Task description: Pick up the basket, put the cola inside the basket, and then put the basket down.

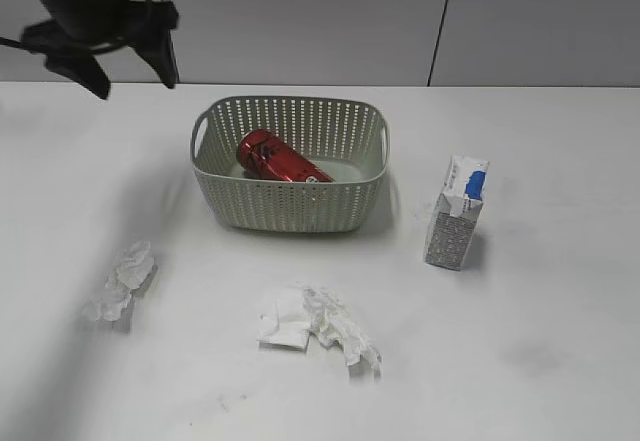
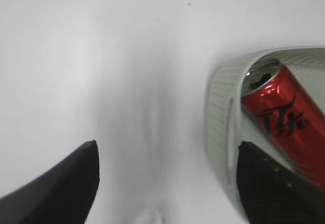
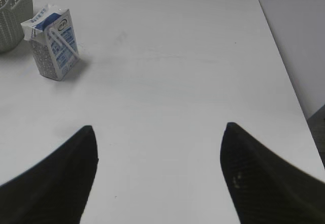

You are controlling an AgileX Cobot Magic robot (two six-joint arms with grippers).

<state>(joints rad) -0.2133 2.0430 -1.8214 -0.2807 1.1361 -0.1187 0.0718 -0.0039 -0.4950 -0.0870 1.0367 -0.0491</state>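
Note:
The sage-green basket [image 1: 290,206] stands on the white table at the middle back. The red cola can [image 1: 278,160] lies on its side inside it. In the left wrist view the basket's rim [image 2: 219,107] and the can [image 2: 284,117] show at the right. My left gripper [image 1: 135,76] is open and empty, raised above the table to the left of the basket; its fingertips frame bare table [image 2: 165,148]. My right gripper [image 3: 157,127] is open and empty over bare table; it is out of the exterior view.
A white-grey-blue small carton [image 1: 456,212] stands right of the basket, also in the right wrist view [image 3: 52,50]. Crumpled tissue lies at the front left [image 1: 122,281] and front middle [image 1: 320,327]. The table's right edge [image 3: 284,66] meets a wall.

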